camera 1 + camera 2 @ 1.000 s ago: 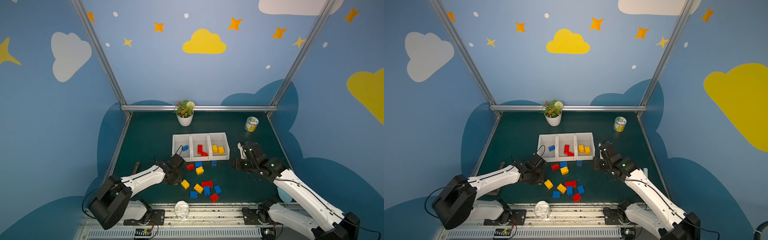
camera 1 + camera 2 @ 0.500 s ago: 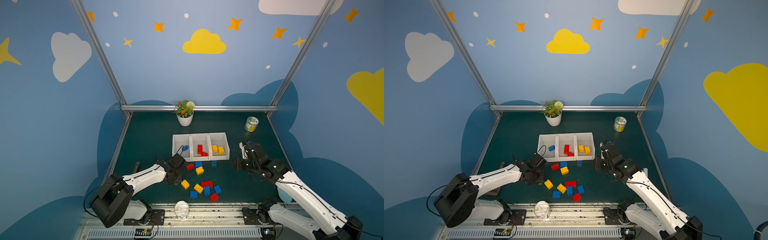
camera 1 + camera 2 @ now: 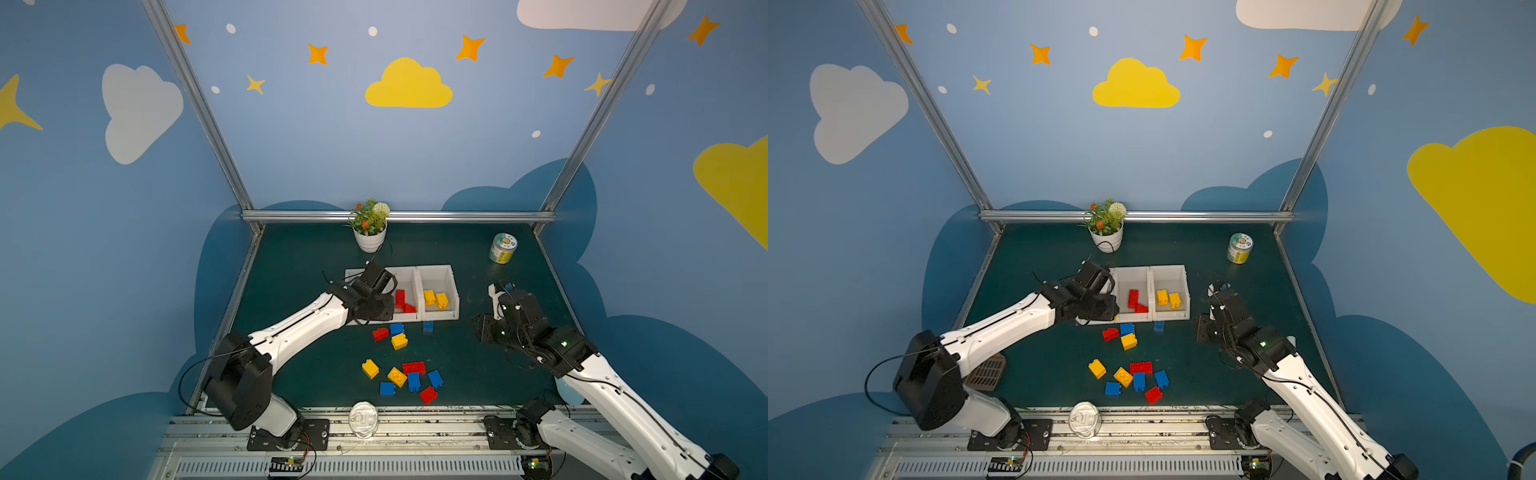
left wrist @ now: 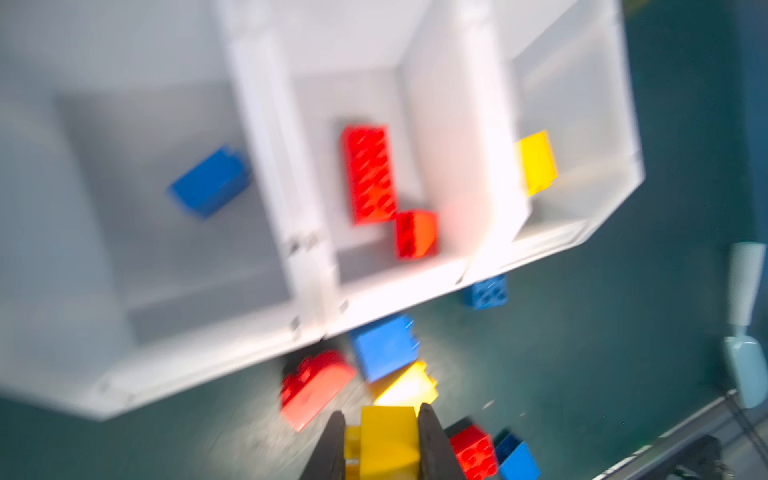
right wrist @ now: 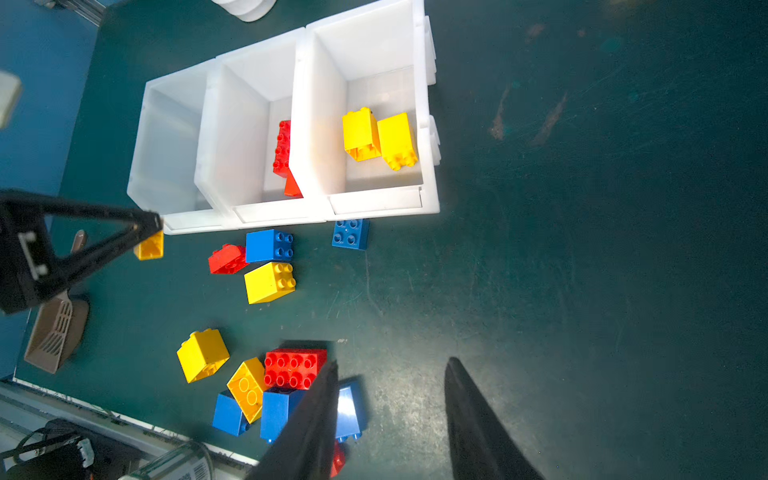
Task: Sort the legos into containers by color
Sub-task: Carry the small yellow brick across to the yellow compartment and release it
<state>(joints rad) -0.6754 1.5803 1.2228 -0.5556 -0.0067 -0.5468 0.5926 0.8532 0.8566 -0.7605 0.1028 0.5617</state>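
Observation:
My left gripper (image 4: pixel 381 432) is shut on a yellow lego (image 4: pixel 386 440). In both top views it hangs over the front of the left bin (image 3: pixel 386 316) (image 3: pixel 1113 316) and hides that bin. The containers (image 3: pixel 434 268) (image 3: pixel 1167 268) (image 5: pixel 320 124) form a white row. One blue lego (image 4: pixel 210 183) lies in the left bin, two red ones (image 3: pixel 400 298) in the middle and two yellow ones (image 3: pixel 435 299) on the right. Loose legos lie just before the bins (image 3: pixel 397 336) and in a cluster nearer the front (image 3: pixel 413 376). My right gripper (image 5: pixel 390 370) (image 3: pixel 482 328) is open and empty, right of the cluster.
A white flower pot (image 3: pixel 370 239) stands at the back and a small labelled can (image 3: pixel 503 248) at the back right. A brown slotted scoop (image 3: pixel 986 372) lies at the front left. A clear round lid (image 3: pixel 363 419) rests on the front rail.
My left gripper closed low beside the loose legos, then rose with the yellow lego and moved back toward the bins. The right gripper narrowed a little and barely shifted.

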